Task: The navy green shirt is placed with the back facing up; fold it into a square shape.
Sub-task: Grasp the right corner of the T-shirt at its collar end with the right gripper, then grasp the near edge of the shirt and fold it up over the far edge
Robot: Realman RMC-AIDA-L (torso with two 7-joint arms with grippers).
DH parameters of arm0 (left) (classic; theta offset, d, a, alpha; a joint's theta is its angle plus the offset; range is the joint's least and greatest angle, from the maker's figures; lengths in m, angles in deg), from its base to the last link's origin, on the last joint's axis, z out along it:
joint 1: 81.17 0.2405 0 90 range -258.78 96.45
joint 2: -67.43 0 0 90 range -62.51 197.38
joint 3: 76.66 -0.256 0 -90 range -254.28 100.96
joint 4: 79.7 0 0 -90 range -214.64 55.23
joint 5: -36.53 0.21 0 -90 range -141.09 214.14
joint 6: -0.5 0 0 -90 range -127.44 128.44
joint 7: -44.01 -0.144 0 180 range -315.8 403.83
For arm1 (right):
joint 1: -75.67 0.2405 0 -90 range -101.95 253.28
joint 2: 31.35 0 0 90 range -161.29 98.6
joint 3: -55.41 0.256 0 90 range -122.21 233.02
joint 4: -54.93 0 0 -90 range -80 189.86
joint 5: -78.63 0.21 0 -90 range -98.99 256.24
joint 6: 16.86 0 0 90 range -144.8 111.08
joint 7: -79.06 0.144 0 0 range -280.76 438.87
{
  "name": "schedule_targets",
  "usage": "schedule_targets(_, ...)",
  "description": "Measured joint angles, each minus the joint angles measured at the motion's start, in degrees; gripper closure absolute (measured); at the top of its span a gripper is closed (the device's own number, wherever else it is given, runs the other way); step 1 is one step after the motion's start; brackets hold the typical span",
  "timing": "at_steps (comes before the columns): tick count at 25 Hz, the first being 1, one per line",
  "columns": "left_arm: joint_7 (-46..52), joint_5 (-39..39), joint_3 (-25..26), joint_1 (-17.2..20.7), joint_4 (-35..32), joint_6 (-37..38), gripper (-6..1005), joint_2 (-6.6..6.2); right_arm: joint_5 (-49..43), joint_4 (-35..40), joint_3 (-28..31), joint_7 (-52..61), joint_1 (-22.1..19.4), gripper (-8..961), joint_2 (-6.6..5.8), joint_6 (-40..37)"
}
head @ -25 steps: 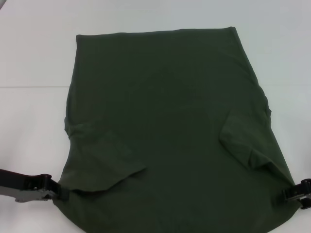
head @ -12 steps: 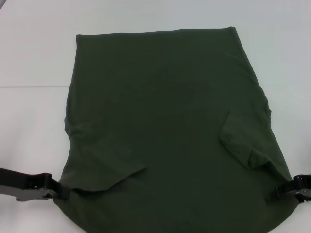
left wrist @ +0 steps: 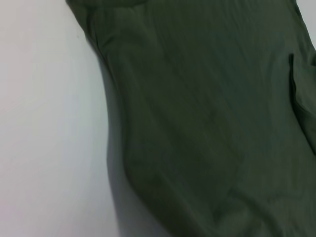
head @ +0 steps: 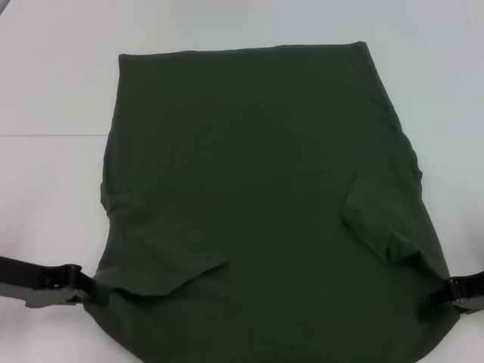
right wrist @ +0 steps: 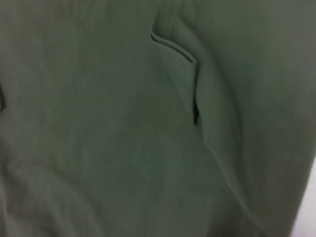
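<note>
Both pincers point(head: 97, 293) point(head: 432, 302) shifted slightly, left shut at the shirt point(head: 257, 189) edge, right's grip unclear

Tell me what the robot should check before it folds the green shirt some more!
1. Both sleeves folded in onto the navy green shirt: ok, the left sleeve flap and right sleeve flap both lie on top of the body.
2. Left gripper at the near left corner of the shirt: ok, but whether it pinches the cloth: cannot tell.
3. Right gripper at the near right corner: ok; its grip: cannot tell.
4. Far hem lying flat and straight on the white table: ok.
5. Plain back side facing up: ok, no lettering shows.
6. Cloth smooth: not ok, there are small wrinkles around both sleeve flaps.
</note>
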Motion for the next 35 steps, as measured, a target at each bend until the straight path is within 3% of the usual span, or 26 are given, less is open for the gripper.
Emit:
schedule_targets(11,-0.1,-0.8,0.0,0.2,0.0,-0.2,995,-0.02,0.3,0.6,-0.1,-0.3,0.3,832,-0.08,-0.1)
schedule_targets(20,-0.4,-1.4,0.0,0.5,0.4,0.4,994,-0.56,0.5,0.6,0.1,-4.4,0.9,887,-0.13,-2.0)
schedule_targets(29,-2.3,-1.3,0.0,0.4,4.9,6.3,994,-4.80,1.2,0.3,0.0,-13.8,1.9,887,0.09,-12.3)
schedule_targets(35,-2.7,0.7,0.0,0.3,4.8,11.2,995,-5.98,1.2,0.0,-1.1,-18.9,2.2,888,0.13,-18.8)
